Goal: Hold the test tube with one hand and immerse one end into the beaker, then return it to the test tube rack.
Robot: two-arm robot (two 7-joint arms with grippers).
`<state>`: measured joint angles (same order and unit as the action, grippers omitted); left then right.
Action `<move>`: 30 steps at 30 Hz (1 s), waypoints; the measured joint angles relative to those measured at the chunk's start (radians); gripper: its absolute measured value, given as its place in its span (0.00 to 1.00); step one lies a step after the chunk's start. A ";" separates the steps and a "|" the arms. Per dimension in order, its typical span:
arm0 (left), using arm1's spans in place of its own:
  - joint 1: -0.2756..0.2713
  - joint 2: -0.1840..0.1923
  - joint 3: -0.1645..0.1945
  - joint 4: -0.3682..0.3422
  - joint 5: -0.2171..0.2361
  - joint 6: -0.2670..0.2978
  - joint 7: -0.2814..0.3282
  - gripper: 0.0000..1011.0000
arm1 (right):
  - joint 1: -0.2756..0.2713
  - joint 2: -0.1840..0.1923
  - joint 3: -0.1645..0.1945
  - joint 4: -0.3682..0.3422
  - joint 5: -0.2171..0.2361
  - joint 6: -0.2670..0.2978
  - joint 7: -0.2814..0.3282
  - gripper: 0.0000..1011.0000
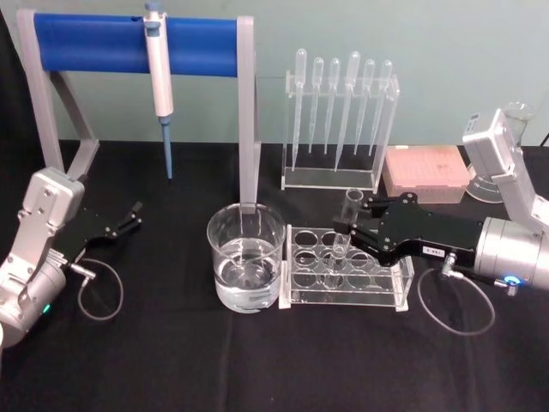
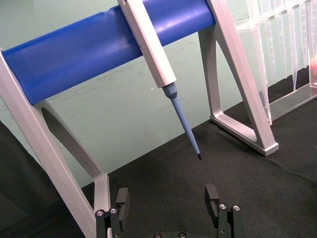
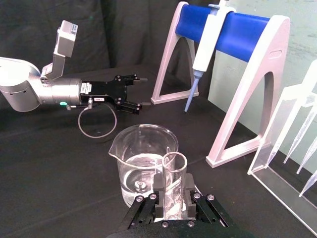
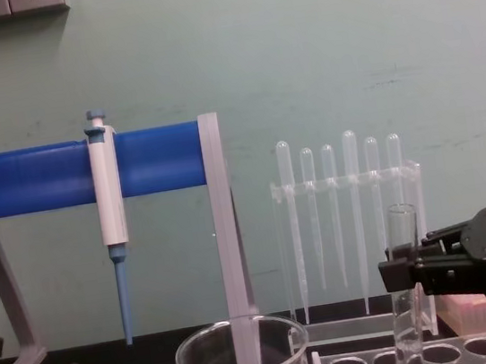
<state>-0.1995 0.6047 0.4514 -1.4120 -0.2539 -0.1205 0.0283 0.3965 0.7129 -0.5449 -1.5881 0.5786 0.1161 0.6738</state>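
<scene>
Head view: the right claw pinches the test tube upright in the rack, beaker at its 9 o'clock; the left claw rests spread at far 9.

Right wrist view: tube between the fingers.

Chest view: a tilted lift could snag the tube's end on the rack.

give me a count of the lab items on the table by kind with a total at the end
Test tube: 1, gripped by the right gripper over the tube rack
Beaker: 1
Pipettes: 6
Pipettor: 1
Tube rack: 1
Pipette rack: 1
Blue stand: 1
Pink tip box: 1
Flask: 1
Total: 14
</scene>
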 joint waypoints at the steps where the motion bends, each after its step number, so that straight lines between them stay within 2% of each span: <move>1: 0.000 0.000 0.000 0.000 0.000 0.000 0.000 0.99 | 0.000 0.000 0.000 0.000 0.000 0.000 0.000 0.24; 7: 0.000 0.000 0.000 0.000 0.000 0.000 0.000 0.99 | 0.001 0.001 0.001 -0.002 0.001 0.000 0.000 0.30; 12: 0.000 0.000 0.000 0.000 0.000 0.000 0.000 0.99 | 0.001 0.002 0.001 -0.003 0.001 0.000 0.000 0.43; 15: 0.000 0.000 0.000 0.000 0.000 0.000 0.000 0.99 | 0.000 0.002 0.004 -0.005 0.003 0.000 -0.001 0.56; 16: 0.000 0.000 0.000 0.000 0.000 0.000 0.000 0.99 | -0.004 0.002 0.010 -0.010 0.007 -0.004 -0.004 0.58; 21: 0.000 0.000 0.000 0.000 0.000 0.000 0.000 0.99 | -0.042 -0.005 0.077 -0.057 0.059 -0.038 -0.049 0.72; 22: 0.000 0.000 0.000 0.000 0.000 0.000 0.000 0.99 | -0.055 -0.011 0.103 -0.073 0.075 -0.048 -0.071 0.78; 24: 0.000 0.000 0.000 0.000 0.000 0.000 0.000 0.99 | -0.067 -0.017 0.128 -0.086 0.088 -0.058 -0.097 0.81; 25: 0.000 0.000 0.000 0.000 0.000 0.000 0.000 0.99 | -0.078 -0.024 0.150 -0.095 0.096 -0.063 -0.127 0.84; 28: 0.000 0.000 0.000 0.000 0.000 0.000 0.000 0.99 | -0.093 -0.037 0.180 -0.103 0.100 -0.062 -0.183 0.91; 30: 0.000 0.000 0.000 0.000 0.000 0.000 0.000 0.99 | -0.110 -0.057 0.206 -0.104 0.094 -0.054 -0.256 0.97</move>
<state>-0.1995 0.6047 0.4514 -1.4120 -0.2539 -0.1205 0.0283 0.2865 0.6559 -0.3388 -1.6921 0.6729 0.0622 0.4180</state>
